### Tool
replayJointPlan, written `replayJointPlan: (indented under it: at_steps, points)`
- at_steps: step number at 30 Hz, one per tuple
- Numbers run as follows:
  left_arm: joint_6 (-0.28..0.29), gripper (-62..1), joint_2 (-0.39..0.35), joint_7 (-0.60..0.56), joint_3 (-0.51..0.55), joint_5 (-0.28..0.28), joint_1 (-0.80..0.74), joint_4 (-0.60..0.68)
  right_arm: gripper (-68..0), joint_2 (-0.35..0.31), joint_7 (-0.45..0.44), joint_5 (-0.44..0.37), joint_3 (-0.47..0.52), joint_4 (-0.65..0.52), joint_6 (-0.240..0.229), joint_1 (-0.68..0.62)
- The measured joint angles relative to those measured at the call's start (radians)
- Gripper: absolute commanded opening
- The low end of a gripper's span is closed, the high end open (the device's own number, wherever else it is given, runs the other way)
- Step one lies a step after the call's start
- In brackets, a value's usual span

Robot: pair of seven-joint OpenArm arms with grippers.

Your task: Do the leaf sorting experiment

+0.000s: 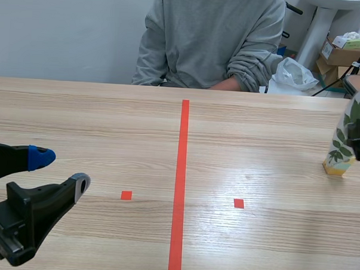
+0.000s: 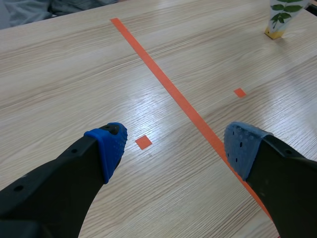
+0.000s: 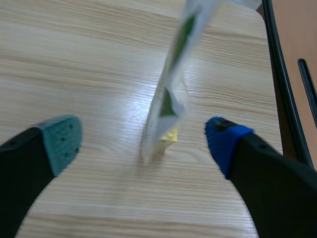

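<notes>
Now L gripper (image 2: 176, 148) part open, empty, over table (image 2: 74, 74); R gripper (image 3: 142, 141) open, leaf card (image 3: 168, 106) standing btw its fingers, not touching.

You find no words, numbers or brand marks to read here. The upright card (image 1: 339, 148) carries only printed green leaves, and any label on the cardboard boxes (image 1: 342, 55) in the background is too small for you to make out.

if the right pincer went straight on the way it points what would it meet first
Likely the leaf card on its yellow block, standing ahead between the right pincer's open fingers.
</notes>
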State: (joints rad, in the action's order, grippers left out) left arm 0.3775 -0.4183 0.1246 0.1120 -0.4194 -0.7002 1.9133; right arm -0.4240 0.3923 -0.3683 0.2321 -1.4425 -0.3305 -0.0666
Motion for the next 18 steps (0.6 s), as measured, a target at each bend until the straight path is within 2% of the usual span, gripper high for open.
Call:
replayJointPlan:
  at_steps: [1, 5, 7, 11, 15, 17, 18]
  points:
    - [0.000, -17.2, 0.000, 0.006, 0.000, 0.000, 0.000, 0.000, 0.4, 0.000, 0.003, -0.002, 0.003, -0.038, 0.001, -0.031]
    - [0.000, -17.2, 0.000, 0.016, 0.000, 0.000, 0.000, 0.000, 0.4, 0.000, 0.011, -0.006, 0.024, -0.195, -0.006, -0.164]
    - [0.000, -17.2, 0.000, 0.015, 0.000, 0.000, 0.000, 0.000, 0.4, 0.000, 0.017, -0.040, 0.045, -0.282, -0.009, -0.238]
    - [0.000, -17.2, 0.000, 0.014, 0.000, 0.000, 0.000, 0.000, 0.4, 0.000, 0.016, -0.076, 0.085, -0.436, -0.056, -0.380]
    - [0.000, -17.2, 0.000, 0.014, 0.000, 0.000, 0.000, 0.000, 0.4, 0.000, 0.003, -0.113, 0.103, -0.533, -0.151, -0.500]
    - [0.001, -17.2, 0.000, 0.015, 0.000, 0.000, 0.000, 0.000, 0.4, -0.001, -0.030, -0.122, 0.102, -0.544, -0.243, -0.542]
    - [0.002, -17.2, 0.000, 0.014, 0.000, 0.000, 0.000, 0.000, 0.4, 0.000, -0.044, -0.141, 0.102, -0.544, -0.273, -0.557]
